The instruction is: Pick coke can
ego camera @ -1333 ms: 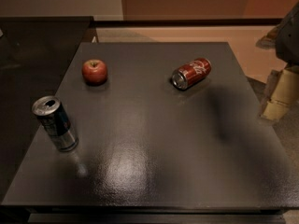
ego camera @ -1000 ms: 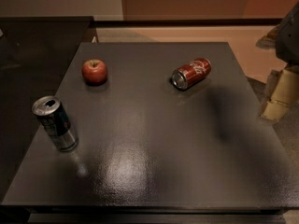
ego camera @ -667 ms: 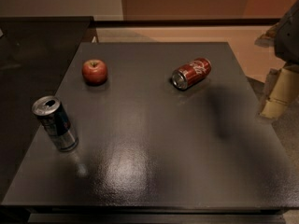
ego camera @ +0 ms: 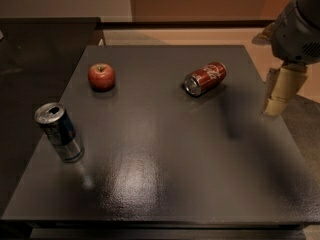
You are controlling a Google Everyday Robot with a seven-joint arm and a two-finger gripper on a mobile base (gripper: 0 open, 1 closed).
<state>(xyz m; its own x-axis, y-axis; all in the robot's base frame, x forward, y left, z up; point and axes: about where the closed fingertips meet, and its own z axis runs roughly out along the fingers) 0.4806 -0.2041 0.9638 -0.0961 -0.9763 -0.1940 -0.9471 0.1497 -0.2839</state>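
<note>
The coke can (ego camera: 205, 78), red with white script and a silver top, lies on its side on the dark table (ego camera: 165, 149), at the back right of the middle. Its silver end points toward the front left. My gripper (ego camera: 275, 104) hangs at the right edge of the view, over the table's right edge. It is to the right of the can, a little nearer the front, and well apart from it. It holds nothing that I can see.
A red apple (ego camera: 101, 77) sits at the back left of the table. A taller blue-and-silver can (ego camera: 59, 132) stands upright near the left edge. A dark counter (ego camera: 40, 49) adjoins the table on the left.
</note>
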